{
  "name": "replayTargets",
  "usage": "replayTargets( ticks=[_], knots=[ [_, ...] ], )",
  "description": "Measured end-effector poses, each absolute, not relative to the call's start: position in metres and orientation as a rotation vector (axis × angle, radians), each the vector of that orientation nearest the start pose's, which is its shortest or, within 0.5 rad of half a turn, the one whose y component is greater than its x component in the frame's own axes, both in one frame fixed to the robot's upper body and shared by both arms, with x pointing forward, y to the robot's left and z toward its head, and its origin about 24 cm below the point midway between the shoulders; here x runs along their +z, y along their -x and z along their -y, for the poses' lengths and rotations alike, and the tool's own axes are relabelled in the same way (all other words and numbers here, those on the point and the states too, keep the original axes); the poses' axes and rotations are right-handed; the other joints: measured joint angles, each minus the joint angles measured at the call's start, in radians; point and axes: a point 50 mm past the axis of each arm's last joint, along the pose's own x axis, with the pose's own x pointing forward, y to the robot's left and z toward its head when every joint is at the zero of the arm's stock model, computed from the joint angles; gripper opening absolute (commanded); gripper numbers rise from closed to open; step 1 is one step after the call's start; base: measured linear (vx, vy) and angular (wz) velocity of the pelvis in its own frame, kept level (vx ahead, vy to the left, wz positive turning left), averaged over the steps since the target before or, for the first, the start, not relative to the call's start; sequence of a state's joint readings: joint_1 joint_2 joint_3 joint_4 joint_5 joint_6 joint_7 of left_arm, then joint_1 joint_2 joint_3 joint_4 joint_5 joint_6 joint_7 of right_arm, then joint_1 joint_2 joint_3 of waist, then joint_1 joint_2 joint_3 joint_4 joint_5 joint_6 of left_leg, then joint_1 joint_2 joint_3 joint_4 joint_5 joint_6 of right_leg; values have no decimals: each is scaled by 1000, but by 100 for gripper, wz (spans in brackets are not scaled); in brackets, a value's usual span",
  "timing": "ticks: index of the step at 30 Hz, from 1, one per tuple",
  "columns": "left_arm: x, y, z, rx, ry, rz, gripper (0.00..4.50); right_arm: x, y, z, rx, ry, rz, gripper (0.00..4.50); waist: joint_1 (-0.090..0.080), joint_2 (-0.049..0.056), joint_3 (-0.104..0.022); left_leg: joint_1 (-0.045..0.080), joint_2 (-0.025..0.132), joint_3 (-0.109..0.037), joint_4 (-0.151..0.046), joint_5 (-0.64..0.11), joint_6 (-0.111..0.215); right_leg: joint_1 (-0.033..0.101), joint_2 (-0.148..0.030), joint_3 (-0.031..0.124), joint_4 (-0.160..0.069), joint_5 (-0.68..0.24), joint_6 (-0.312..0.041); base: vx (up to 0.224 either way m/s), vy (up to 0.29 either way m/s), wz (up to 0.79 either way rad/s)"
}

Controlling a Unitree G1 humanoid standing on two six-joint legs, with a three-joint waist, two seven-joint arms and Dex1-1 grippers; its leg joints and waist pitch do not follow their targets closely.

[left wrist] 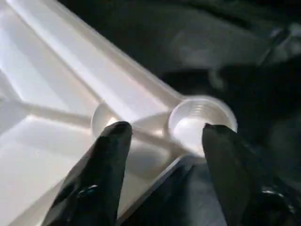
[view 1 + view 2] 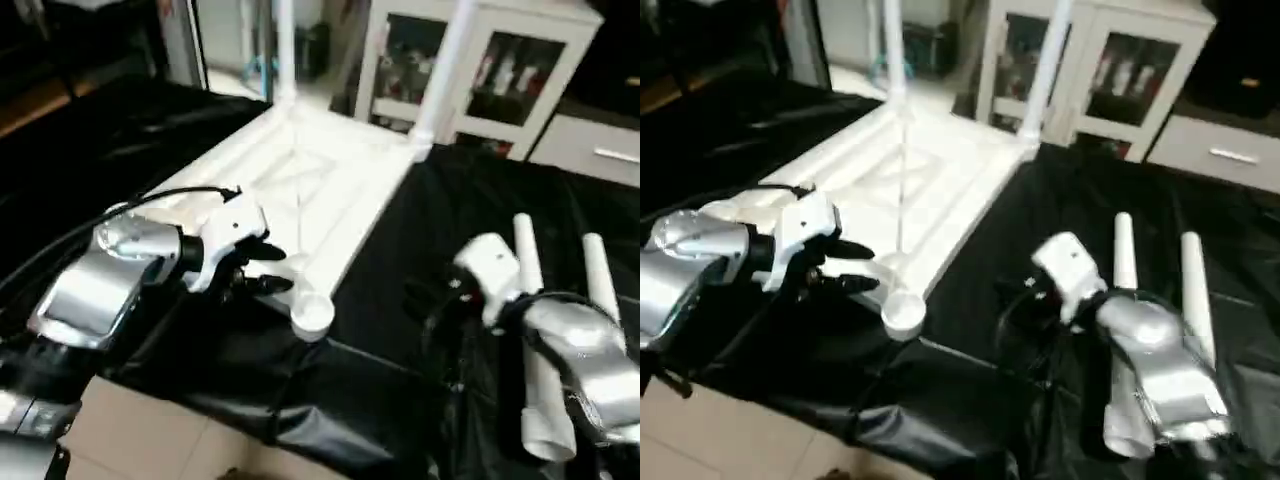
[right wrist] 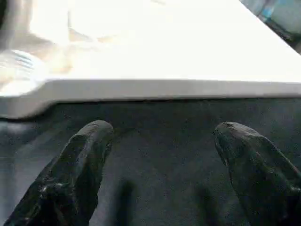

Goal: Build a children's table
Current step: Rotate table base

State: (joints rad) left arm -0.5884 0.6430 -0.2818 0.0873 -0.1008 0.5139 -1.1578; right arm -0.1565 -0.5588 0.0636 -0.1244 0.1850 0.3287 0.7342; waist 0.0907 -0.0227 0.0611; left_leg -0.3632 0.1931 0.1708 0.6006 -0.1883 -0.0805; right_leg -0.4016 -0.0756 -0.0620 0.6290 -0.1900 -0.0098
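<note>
Left wrist view has the left hand (image 1: 162,132) spread open with nothing in it, black fingers (image 1: 110,155) hovering right over the empty round corner socket (image 1: 200,117) of the white top (image 2: 300,180) – that top lies ribbed side up on the black-covered tabletop (image 2: 450,200), two legs (image 2: 445,60) already standing in its far corners. Right hand (image 3: 160,136) is wide open too, empty, just off the top's edge, and two loose legs (image 2: 1122,260) lie beside the right arm.

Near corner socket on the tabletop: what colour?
White, like the rest of the tabletop. The near corner socket shows best in the left wrist view.
</note>
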Motion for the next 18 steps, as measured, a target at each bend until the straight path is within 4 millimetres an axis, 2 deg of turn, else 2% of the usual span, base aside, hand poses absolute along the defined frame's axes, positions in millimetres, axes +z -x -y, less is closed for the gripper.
replayTargets(
  ticks=[4,8,18],
  knots=[
    [117,-324,-176,-1159,-595,-516,319,109,-254,192,920,352,-201,383,2,1,0,-1,0,0,1,0,0,0,0,0,-1,0,0,0,0,0],
    [111,-331,-182,-1148,-620,-551,319,109,-248,190,982,343,-225,383,2,1,0,-1,0,0,1,0,1,0,0,0,-2,0,0,0,0,0],
    [78,-337,-166,-1262,-685,-600,319,111,-243,198,1023,380,-280,383,15,-3,0,-2,0,1,1,1,3,0,-1,-1,-2,0,0,0,0,0]
  ],
)
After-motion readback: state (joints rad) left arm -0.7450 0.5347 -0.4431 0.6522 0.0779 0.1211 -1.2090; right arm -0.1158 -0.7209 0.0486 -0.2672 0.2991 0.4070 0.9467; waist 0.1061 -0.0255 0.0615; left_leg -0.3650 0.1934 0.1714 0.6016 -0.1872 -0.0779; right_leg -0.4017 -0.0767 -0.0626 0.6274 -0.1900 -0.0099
